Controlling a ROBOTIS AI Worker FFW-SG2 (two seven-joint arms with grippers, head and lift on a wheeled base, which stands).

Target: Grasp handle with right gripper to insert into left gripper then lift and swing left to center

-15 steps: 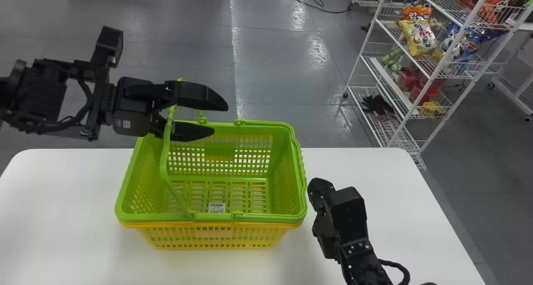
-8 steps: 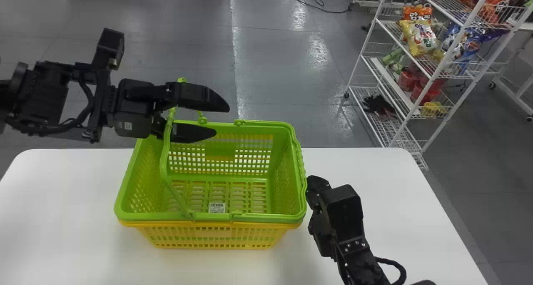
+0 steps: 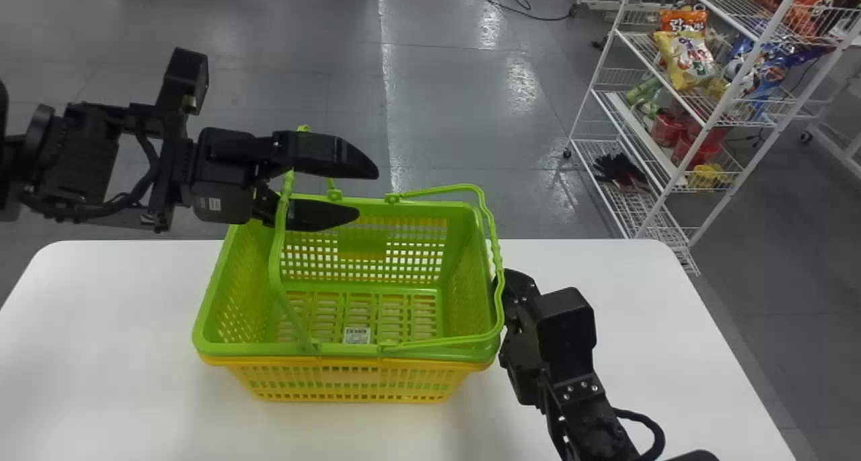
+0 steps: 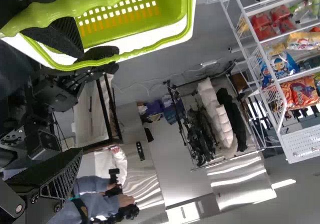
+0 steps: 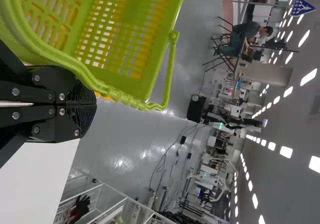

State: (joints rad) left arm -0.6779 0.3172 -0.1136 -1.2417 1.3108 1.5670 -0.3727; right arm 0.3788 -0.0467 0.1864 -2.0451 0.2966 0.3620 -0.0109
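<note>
Jaws on my right gripper (image 3: pixel 512 285) are clenched together, nothing between them that I can see. The handle (image 3: pixel 498 266) I'm after sits right off their tips, on the robot's left side of them, tilted up a bit off the basket (image 3: pixel 232 348)'s right rim. Can't tell if I'm actually touching it. Its grip bar runs front to back and my right arm comes at it from outside, so imo the next bit is getting under it and tipping it up and left, over the middle. If it's only resting on my tips it could slip back down. The right is way nearer; my left gripper (image 3: pixel 367 193) is across the basket, toward the far left, fingers spread wide, with the other handle (image 3: pixel 274 266) standing up by their roots. Looks like that's where this one should end up.
</note>
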